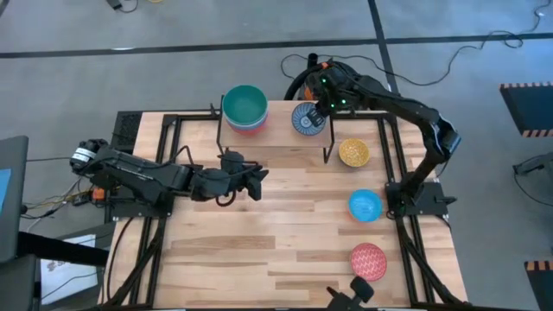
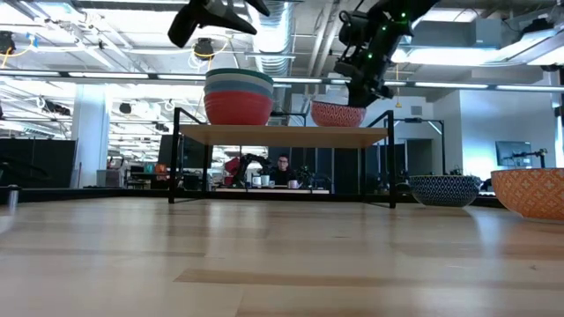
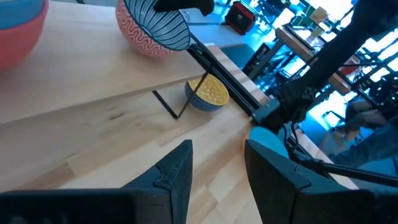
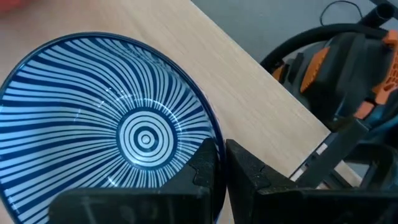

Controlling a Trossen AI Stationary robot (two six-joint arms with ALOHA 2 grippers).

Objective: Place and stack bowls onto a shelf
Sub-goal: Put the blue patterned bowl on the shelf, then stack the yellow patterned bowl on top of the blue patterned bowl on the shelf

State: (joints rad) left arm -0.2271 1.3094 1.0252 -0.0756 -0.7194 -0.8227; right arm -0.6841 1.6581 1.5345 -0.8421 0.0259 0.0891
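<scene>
The shelf (image 1: 276, 131) is a light-wood board on black legs at the table's far side. On its left end stands a stack of bowls (image 1: 244, 107): green on top, light blue, then red (image 2: 238, 95). On its right end sits a bowl (image 1: 305, 119) with a blue-white striped inside and a red patterned outside (image 2: 338, 114). My right gripper (image 4: 222, 163) is shut on that bowl. My left gripper (image 1: 256, 183) hovers open and empty over the table, just in front of the shelf (image 3: 217, 168). My right gripper holds the striped bowl by its rim (image 4: 216, 142) on the side toward the table's right edge. One finger (image 4: 202, 171) is inside the bowl and one (image 4: 245, 171) outside, coming from above. In the low view the bowl stands upright with its base on the shelf board (image 2: 282, 135).
A yellow bowl (image 1: 353, 153) stands on the table by the shelf's right legs. Nearer along the right side are a blue bowl (image 1: 365, 206) and a pink-red patterned bowl (image 1: 368, 261). The table's middle and left (image 1: 242, 250) are bare wood.
</scene>
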